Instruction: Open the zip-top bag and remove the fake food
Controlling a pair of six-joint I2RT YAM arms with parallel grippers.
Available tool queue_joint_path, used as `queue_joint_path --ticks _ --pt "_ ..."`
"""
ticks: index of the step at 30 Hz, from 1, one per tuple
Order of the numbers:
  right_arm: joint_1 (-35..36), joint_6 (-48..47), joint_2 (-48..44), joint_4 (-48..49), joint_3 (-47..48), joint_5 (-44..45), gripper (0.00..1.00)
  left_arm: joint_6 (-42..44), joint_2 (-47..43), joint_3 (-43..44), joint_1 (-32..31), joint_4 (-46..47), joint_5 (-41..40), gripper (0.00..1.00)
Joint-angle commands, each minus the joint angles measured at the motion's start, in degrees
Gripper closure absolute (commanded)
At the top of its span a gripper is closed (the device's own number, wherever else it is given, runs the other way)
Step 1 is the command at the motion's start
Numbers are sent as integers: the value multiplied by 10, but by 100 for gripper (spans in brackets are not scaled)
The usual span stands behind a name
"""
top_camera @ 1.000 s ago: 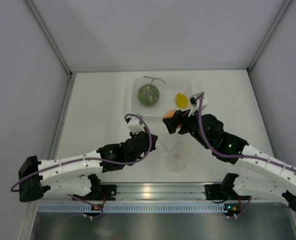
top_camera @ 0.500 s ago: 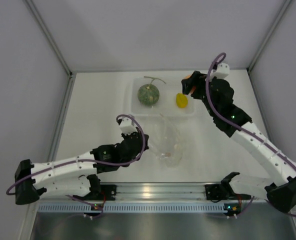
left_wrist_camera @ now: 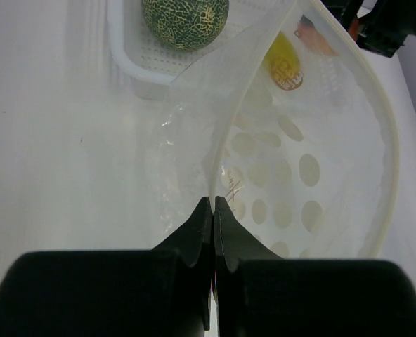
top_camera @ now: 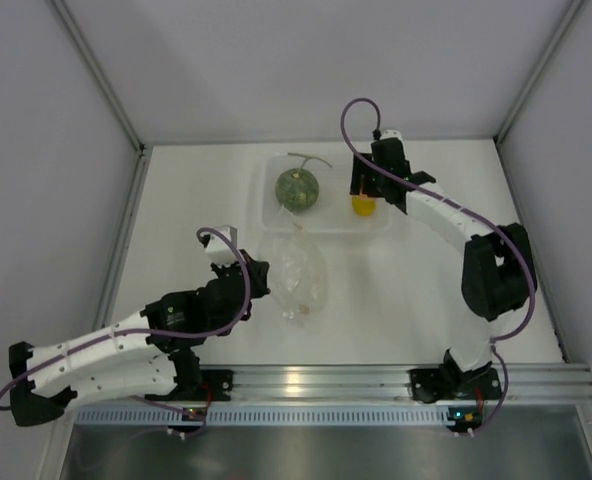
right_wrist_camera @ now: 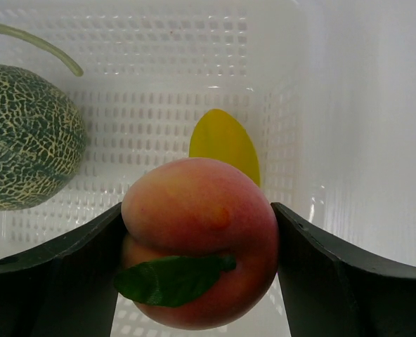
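Observation:
The clear zip-top bag (top_camera: 298, 278) hangs floppy from my left gripper above the table, just in front of the tub. My left gripper (top_camera: 261, 277) is shut on its left edge; in the left wrist view the closed fingertips (left_wrist_camera: 213, 205) pinch the plastic of the bag (left_wrist_camera: 299, 161). My right gripper (top_camera: 364, 183) hovers over the tub's right part, shut on the orange-red fruit (right_wrist_camera: 201, 239), which has a green leaf. The green melon (top_camera: 297, 188) and the yellow fruit (top_camera: 364, 205) lie in the tub; both also show in the right wrist view, the melon (right_wrist_camera: 25, 137) and the yellow fruit (right_wrist_camera: 225, 140).
The rigid white perforated tub (top_camera: 268, 205) stands at the back middle of the table, its wall (right_wrist_camera: 292, 70) close to my right gripper. Grey booth walls close the left, back and right sides. The arm bases sit on a metal rail (top_camera: 306, 380) at the near edge.
My right arm has swung the orange-red fruit from above the bag back over the tub. My left gripper has drawn the bag leftward.

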Motion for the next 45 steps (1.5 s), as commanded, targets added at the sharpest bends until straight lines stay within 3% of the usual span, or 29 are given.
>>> queue_joint_path --ticks 1,3,7,10,17,21,24,31,36,40,41,42,44,45 --pt "1 -13 40 14 54 -35 56 54 -25 28 5 -22 -15 100" --pt "10 -16 60 14 68 -30 41 68 -41 27 6 -21 -21 100" --pt "29 -15 81 1 87 -21 25 88 -58 36 6 -43 -50 100" --pt "29 -13 65 8 75 -19 1 105 -65 47 8 -62 -66 100" --pt "26 -23 8 -45 70 22 1 159 -61 91 10 -105 -100 100" --pt "24 -6 -93 -101 25 69 1 200 -11 134 12 -151 -114 100" --pt "24 13 -173 -153 -20 104 1 212 52 157 16 -173 -81 100" --pt "26 25 -370 -233 -119 231 1 168 195 172 16 -169 -36 100" --pt "25 -12 -519 -238 -168 237 1 139 243 185 15 -165 -1 100" --pt "26 -23 -584 -262 -180 231 1 138 286 203 15 -164 39 100" --pt "25 -24 -593 -266 -181 231 1 138 289 205 15 -159 47 96" --pt "26 -27 -609 -270 -182 231 1 141 289 202 14 -154 62 76" --pt "26 -31 -621 -275 -183 231 1 148 279 191 14 -126 72 49" --pt "26 -32 -630 -283 -184 231 1 148 273 186 14 -119 71 23"
